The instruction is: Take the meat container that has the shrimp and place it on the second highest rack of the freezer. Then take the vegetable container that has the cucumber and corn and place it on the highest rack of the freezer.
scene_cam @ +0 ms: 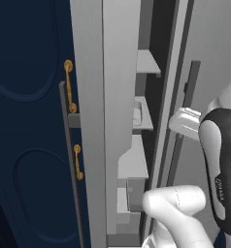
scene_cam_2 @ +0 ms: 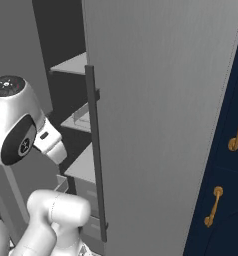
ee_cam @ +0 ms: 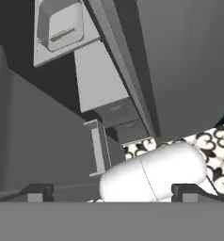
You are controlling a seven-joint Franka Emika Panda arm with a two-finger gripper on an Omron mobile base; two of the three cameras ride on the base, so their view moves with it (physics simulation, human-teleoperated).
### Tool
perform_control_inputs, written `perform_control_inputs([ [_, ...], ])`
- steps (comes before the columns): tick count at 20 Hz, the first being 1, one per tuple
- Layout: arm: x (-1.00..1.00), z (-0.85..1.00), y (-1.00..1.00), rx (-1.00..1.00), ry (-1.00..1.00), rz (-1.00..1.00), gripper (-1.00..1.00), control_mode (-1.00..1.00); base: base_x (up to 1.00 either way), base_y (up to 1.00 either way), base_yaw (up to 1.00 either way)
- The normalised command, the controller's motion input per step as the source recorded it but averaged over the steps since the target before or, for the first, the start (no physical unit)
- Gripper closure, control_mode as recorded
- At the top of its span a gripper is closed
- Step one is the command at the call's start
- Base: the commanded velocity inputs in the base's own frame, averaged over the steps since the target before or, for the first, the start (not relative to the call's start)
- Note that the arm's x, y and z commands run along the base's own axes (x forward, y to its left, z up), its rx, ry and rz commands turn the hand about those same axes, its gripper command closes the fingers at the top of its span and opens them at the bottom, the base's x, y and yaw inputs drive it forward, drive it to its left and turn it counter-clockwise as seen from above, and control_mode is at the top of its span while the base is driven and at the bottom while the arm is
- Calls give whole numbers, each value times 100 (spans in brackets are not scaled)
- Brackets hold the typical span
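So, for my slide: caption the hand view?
Open gripper faces the freezer, a container on one shelf.

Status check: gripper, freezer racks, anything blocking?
Gripper open, empty. Freezer open; a pale container sits on one rack. Right door close beside the arm.

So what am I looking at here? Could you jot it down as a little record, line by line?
Place: tall grey upright freezer beside a navy cabinet with gold handles
Freezer state: partly open, flat pale-grey shelves stacked inside
On a shelf: a pale rectangular container; contents too unclear to tell
Door handle: long dark vertical bar
Gripper: open, holding nothing
Floor: black-and-white patterned tiles
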Motion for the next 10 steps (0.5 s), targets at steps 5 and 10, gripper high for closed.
perform_control_inputs([
  [5,-41,0,-4,-2,-2,21,-100,-100,0,0,0],
  [10,-19,0,0,-2,0,0,-100,100,-39,0,0],
])
